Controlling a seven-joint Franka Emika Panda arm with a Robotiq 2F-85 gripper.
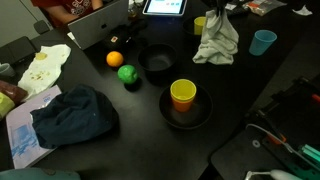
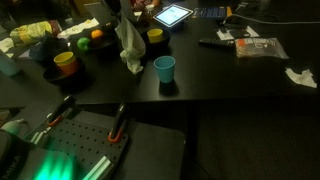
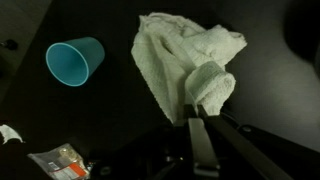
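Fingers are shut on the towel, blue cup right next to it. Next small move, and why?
Probably a short lift straight up. The fingers pinch a bunched part of the towel, which hangs with its lower folds near the table, and the blue cup stands upright close beside it. More height would likely keep the towel from sweeping the cup.

I log a teal cup (image 1: 263, 42) standing upright; an orange (image 1: 114, 59) just beside a green apple (image 1: 127, 74); a yellow cup (image 1: 183, 96) in a black bowl (image 1: 186, 120); a crumpled dark blue cloth (image 1: 73, 115).
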